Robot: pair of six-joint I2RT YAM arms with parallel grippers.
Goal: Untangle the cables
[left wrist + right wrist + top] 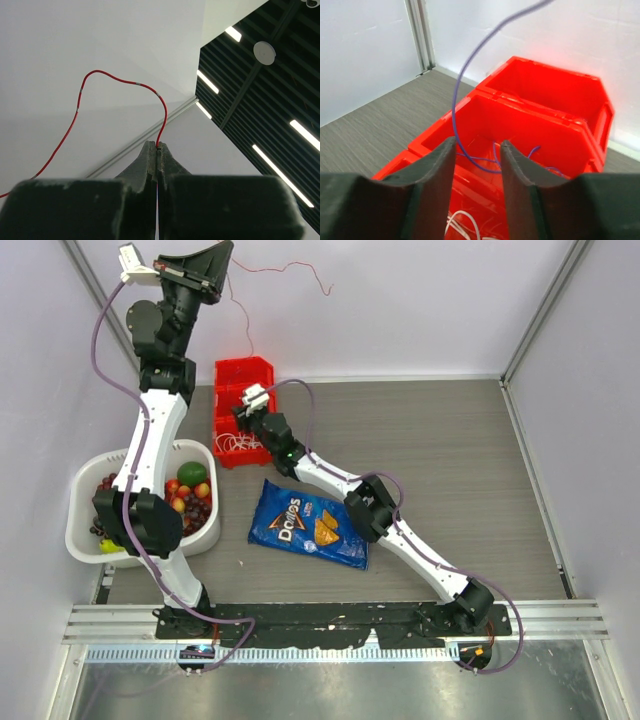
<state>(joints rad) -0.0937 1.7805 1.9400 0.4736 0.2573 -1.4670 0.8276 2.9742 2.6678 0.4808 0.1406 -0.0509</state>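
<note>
One red cable (pixel 100 71), arcing toward the upper left, sat clenched in the left gripper (pixel 158 146); right gripper (pixel 477 150) gaped around bluish cable (pixel 454 102).

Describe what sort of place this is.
Probably a robotics lab test cell: white panel walls, aluminium framing, two arms bolted to a rail, staged props like red bins and a chip bag.

Blue chip bag (pixel 308 525), top view: brand name "Doritos" in white letters on dark emblem, left half of bag face. Lettering tilted along with bag. Picture of orange triangular chips just right of logo. Other print on bag too small to read. Left wrist view, right wrist view: no legible text, label or number on anything shown.
</note>
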